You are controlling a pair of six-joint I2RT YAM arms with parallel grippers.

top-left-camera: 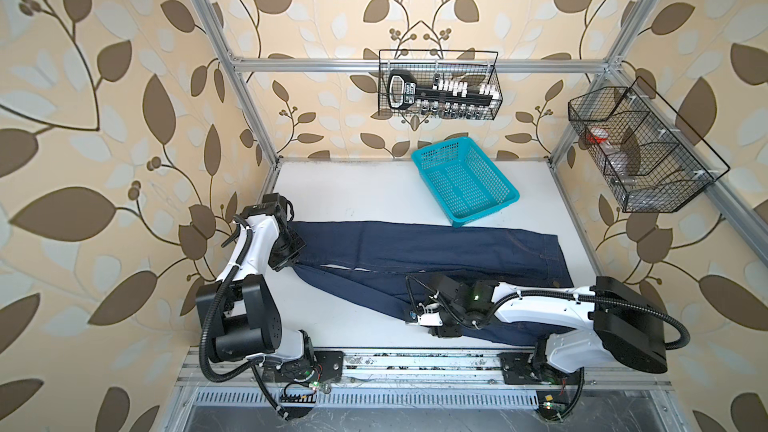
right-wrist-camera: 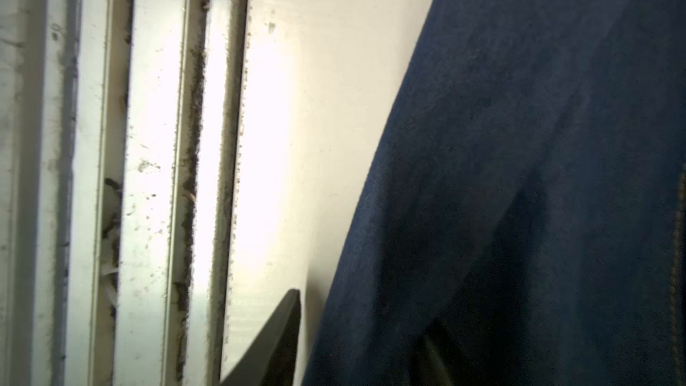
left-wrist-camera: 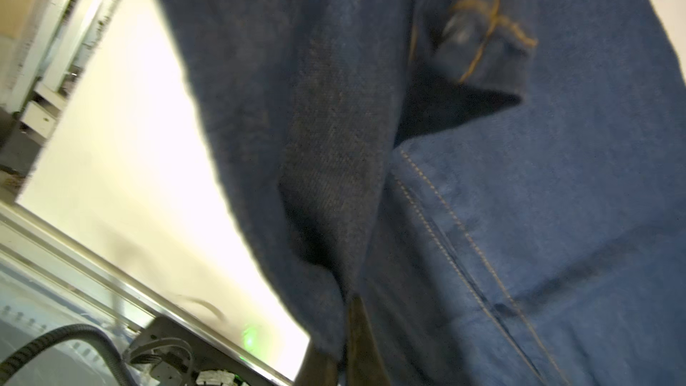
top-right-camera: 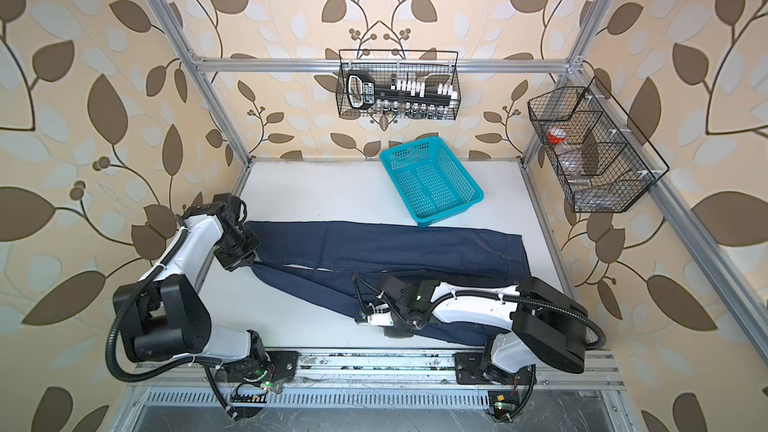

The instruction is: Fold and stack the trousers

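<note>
Arm folded, left gripper [left-wrist-camera: 334, 360] pinches trousers [top-left-camera: 415, 243] at left end; arm stretched leftward, right gripper [right-wrist-camera: 358, 339] straddles near leg edge, jaws apart.

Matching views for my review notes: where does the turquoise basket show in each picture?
In a top view: basket at the table's back, right of centre.
In a top view: basket near mid-frame, same spot.
Left wrist: absent.
Right wrist: absent.
Shared landmark: the trousers, in all four.
</note>
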